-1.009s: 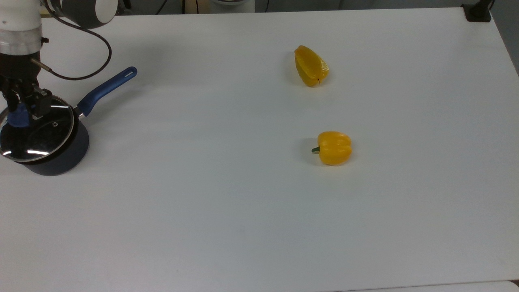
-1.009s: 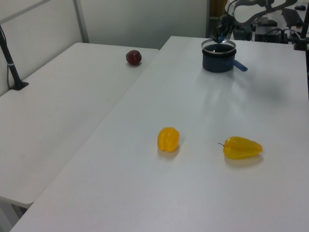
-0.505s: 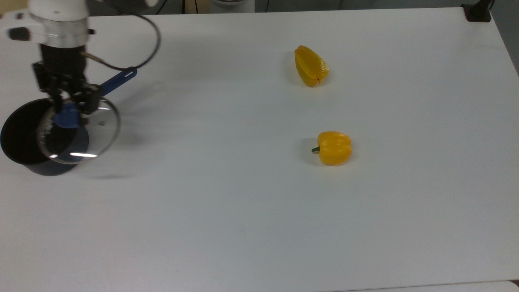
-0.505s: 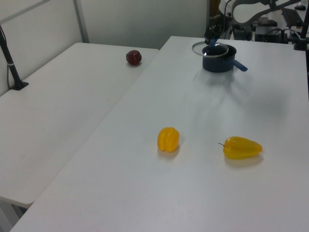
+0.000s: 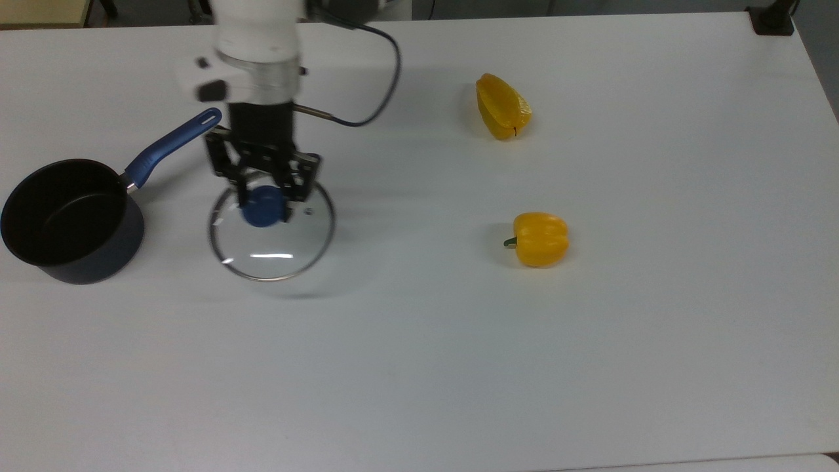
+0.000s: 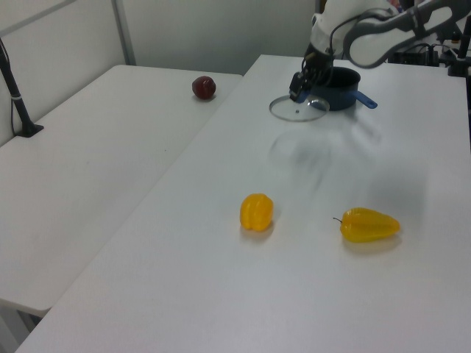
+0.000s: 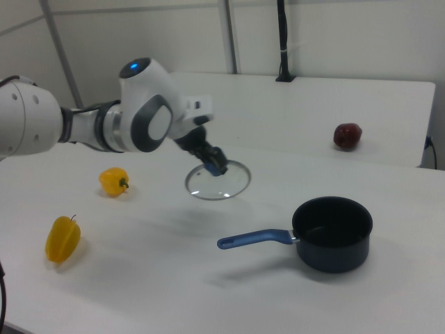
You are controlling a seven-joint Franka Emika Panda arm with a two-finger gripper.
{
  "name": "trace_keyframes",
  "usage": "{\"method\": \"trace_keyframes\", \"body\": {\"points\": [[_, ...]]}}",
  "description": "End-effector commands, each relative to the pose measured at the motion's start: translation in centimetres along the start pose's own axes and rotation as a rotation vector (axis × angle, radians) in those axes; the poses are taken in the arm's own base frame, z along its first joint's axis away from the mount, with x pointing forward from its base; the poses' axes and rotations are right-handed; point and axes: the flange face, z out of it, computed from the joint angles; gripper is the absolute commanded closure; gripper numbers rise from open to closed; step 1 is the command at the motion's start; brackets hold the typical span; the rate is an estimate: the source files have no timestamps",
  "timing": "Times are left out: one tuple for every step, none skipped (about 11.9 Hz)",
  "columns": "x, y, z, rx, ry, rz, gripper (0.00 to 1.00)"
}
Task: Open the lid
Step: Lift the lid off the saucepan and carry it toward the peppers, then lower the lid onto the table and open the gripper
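The gripper (image 5: pixel 263 196), jaws clamped on the glass lid (image 5: pixel 272 236) by its blue knob (image 5: pixel 263 206), holds it aloft at the saucepan's (image 5: pixel 65 223) three o'clock in the top view; it should be lowered level onto the bare table (image 5: pixel 459 341).

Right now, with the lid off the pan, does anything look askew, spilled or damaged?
Nothing looks spilled or broken. The gripper holds the lid by its blue knob, in the air beside the pan; in the right view the lid hangs slightly tilted. The pan stands upright, and looks empty.

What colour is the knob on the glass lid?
Blue, clearest in the top view: the lid knob sits in the tool.
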Motion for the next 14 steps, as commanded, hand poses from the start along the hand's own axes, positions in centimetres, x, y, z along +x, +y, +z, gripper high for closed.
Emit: {"method": "trace_keyframes", "body": {"points": [[-3.0,-6.5,2.3,-0.020,-0.004,-0.044,0.63],[-3.7,-8.4,2.6,-0.022,-0.002,-0.054,0.63],[-4.6,-10.0,3.1,-0.020,-0.011,-0.050,0.63],[-5.0,-11.1,3.2,-0.012,-0.010,-0.053,0.63],[-5.8,-12.3,4.0,-0.002,-0.014,-0.065,0.63],[-6.2,-12.8,4.5,0.003,-0.011,-0.070,0.63],[-6.6,-13.2,5.4,0.000,0.003,-0.090,0.63],[-6.8,-13.4,6.0,-0.002,0.017,-0.101,0.63],[-6.7,-13.4,6.4,0.000,0.044,-0.087,0.63],[-6.8,-13.4,6.6,-0.003,0.056,-0.079,0.63],[-6.9,-13.5,6.7,-0.006,0.056,-0.086,0.63],[-7.3,-13.6,7.2,-0.009,0.046,-0.091,0.59],[-7.4,-13.6,7.3,-0.010,0.044,-0.091,0.47],[-7.6,-13.8,7.4,-0.012,0.039,-0.093,0.46]]}}
